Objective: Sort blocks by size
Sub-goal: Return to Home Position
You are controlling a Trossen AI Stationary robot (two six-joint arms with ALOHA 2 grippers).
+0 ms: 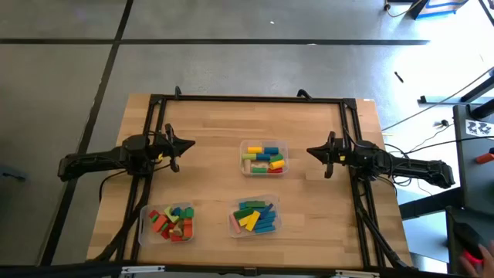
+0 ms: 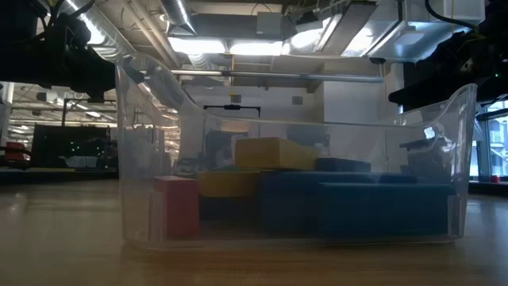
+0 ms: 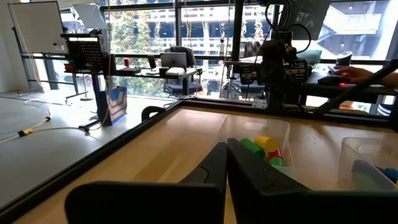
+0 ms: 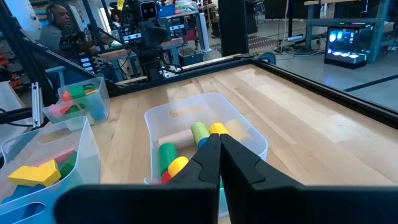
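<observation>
**A:** Where are your grippers sitting right now?

**B:** Your left gripper (image 1: 188, 144) hangs over the left side of the light wooden table (image 1: 208, 181), fingers pinched together on nothing. Your right gripper (image 1: 311, 151) mirrors it on the right side, clamped empty too.

**A:** And the small painted wooden blocks (image 1: 262, 159)?

**B:** They're piled in three clear plastic rectangular trays (image 1: 263, 142). One is mid-table between your grippers, and two sit side by side nearer the high view's bottom edge.

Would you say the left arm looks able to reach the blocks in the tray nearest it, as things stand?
Probably yes: the left tool, shut, hangs over the table, and that open-topped tray of blocks lies close by with nothing between them.
</observation>
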